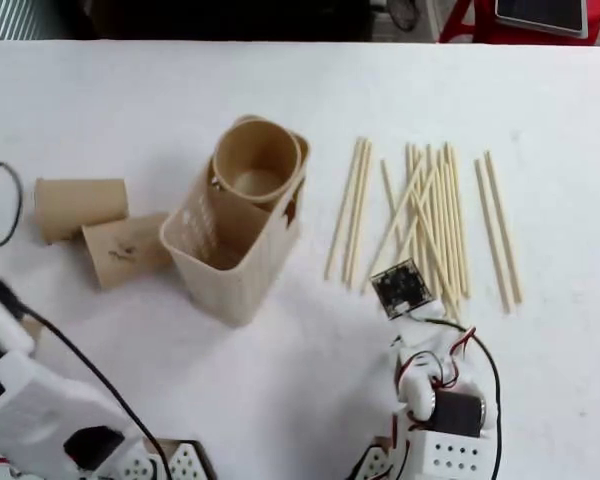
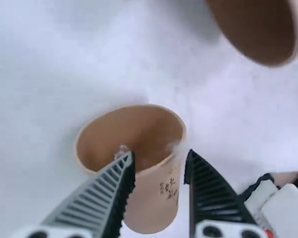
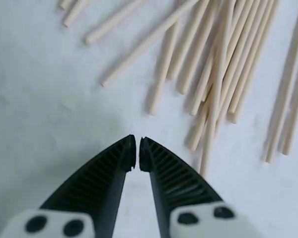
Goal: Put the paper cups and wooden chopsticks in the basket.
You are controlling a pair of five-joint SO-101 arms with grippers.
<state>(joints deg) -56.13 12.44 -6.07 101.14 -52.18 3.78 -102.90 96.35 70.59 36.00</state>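
Observation:
A beige plastic basket [image 1: 230, 262] stands left of centre with one paper cup [image 1: 255, 160] upright inside it. Three more paper cups [image 1: 78, 207] [image 1: 125, 250] lie on their sides to its left. Several wooden chopsticks [image 1: 420, 220] are spread out on the table to its right. My left gripper [image 2: 159, 156] is open, its fingertips framing the rim of the nearest lying cup [image 2: 139, 148]; whether they touch it I cannot tell. Another cup [image 2: 258, 29] lies beyond. My right gripper [image 3: 139, 144] is shut and empty, over bare table just short of the chopstick ends [image 3: 208, 84].
The white table [image 1: 310, 380] has open room in front of the basket and between both arms. The left arm [image 1: 40, 410] sits at the near left corner with a black cable [image 1: 10, 215] trailing. The right arm [image 1: 435, 400] stands near the front edge.

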